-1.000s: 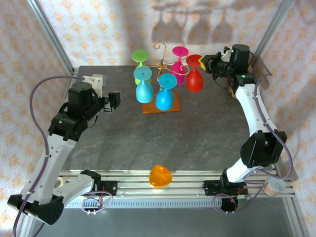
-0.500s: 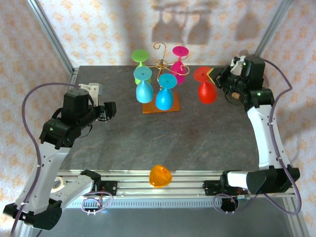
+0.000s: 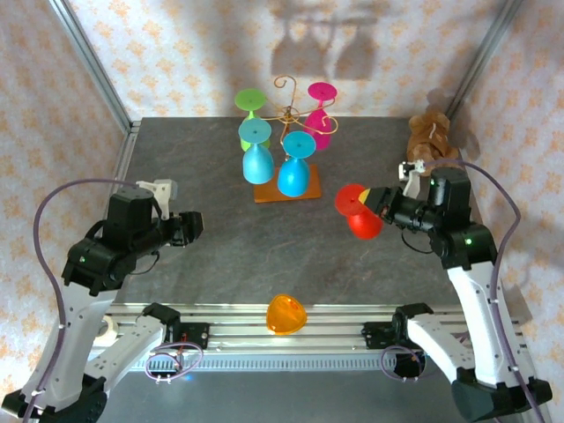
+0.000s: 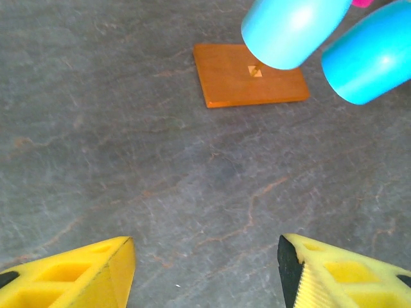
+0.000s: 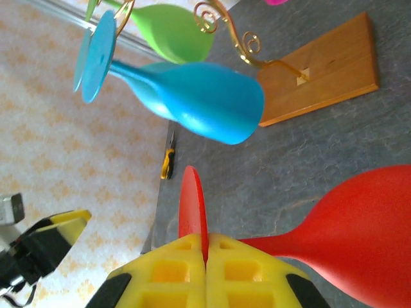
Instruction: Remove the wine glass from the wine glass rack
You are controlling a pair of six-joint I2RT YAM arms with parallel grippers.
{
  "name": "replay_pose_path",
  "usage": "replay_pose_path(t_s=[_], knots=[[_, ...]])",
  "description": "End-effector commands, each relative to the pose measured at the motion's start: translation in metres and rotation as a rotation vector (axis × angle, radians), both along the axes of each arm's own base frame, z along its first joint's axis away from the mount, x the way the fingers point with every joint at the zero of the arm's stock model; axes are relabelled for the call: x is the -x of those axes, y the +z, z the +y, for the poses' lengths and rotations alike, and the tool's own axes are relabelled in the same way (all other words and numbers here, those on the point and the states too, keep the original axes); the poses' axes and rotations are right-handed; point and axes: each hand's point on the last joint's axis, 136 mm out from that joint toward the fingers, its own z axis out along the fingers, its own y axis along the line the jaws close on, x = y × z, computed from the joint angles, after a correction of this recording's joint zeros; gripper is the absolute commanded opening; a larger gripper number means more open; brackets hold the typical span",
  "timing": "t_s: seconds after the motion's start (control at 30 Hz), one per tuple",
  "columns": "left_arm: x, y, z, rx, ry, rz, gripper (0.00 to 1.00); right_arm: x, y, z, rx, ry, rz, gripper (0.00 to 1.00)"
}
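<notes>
The red wine glass (image 3: 359, 216) hung right of centre in the top view, well clear of the wine glass rack (image 3: 289, 113) at upper centre. The right gripper (image 5: 205, 256) had its fingers pinched on the rim of the glass's foot. The bowl perhaps hovered just above the table (image 3: 247, 256). Lowering it slowly, with the pinch kept firm, seemed wisest. The left gripper (image 3: 196, 226), at lower left, stood partly spread and empty.

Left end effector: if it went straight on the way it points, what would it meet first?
Likely the wine glass rack, its orange base or the blue glass hanging just above; depth is unclear.
</notes>
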Motion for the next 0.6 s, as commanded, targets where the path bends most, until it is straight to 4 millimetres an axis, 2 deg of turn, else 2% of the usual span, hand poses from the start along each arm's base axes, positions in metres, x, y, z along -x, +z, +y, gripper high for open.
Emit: replay_pose_path(t_s=[0.0, 0.1, 0.3, 0.57], knots=[[0.009, -0.006, -0.012, 0.101, -0.002, 0.027, 0.62, 0.019, 0.004, 0.009, -0.014, 0.081, -0.035, 0.0], [0.02, -0.013, -0.012, 0.102, 0.007, 0.06, 0.62, 0.026, 0.0, 0.011, -0.004, 0.105, -0.042, 0.0], [0.034, -0.013, -0.015, 0.121, 0.003, 0.09, 0.62, 0.032, -0.015, 0.029, 0.033, 0.151, -0.061, 0.0], [0.019, -0.01, -0.031, 0.185, -0.016, 0.083, 0.63, 0.036, -0.019, 0.062, 0.168, 0.222, -0.153, 0.0]])
